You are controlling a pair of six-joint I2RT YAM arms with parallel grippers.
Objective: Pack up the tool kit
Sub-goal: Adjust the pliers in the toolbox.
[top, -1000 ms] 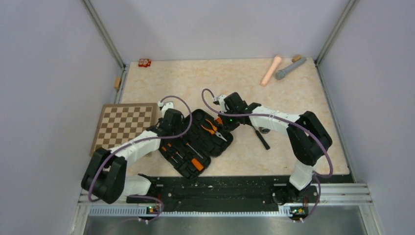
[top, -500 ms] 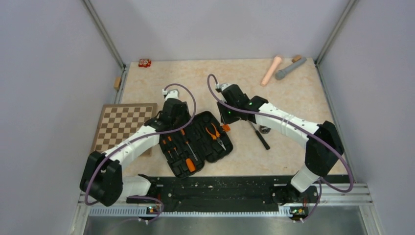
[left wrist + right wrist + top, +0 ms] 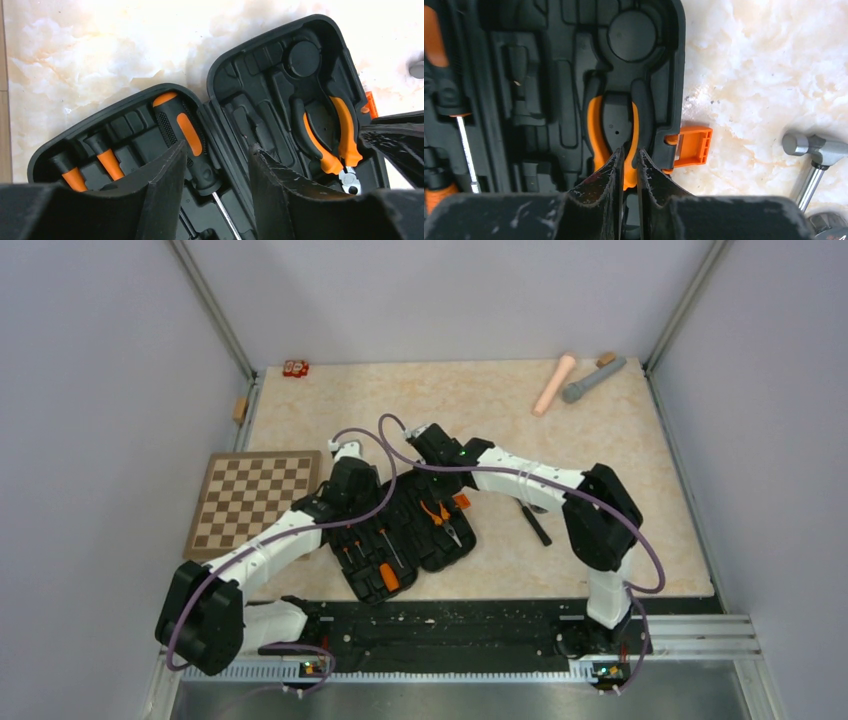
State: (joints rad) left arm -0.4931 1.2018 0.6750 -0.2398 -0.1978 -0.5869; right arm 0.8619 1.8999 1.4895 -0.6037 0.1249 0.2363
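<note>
The black tool kit case (image 3: 420,550) lies open on the table. The orange-handled pliers (image 3: 438,516) sit in its right half, and screwdrivers (image 3: 372,545) sit in its left half. My left gripper (image 3: 355,505) is open above the left half, and its jaws (image 3: 217,150) straddle the big screwdriver handle (image 3: 187,132) without touching it. My right gripper (image 3: 447,483) hovers over the pliers (image 3: 599,130), its jaws (image 3: 629,152) nearly closed and holding nothing. The orange latch (image 3: 694,145) sticks out at the case's right edge.
A hammer (image 3: 535,518) lies just right of the case; its silver head shows in the right wrist view (image 3: 814,147). A chessboard (image 3: 255,500) lies to the left. A pink cylinder (image 3: 553,385) and a grey cylinder (image 3: 592,378) lie at the back right. A small red object (image 3: 295,367) sits at the back left.
My right gripper has swung left from the case's right edge to above its right half. My left gripper went back a little and returned over the left half. The pliers stay in their slot.
</note>
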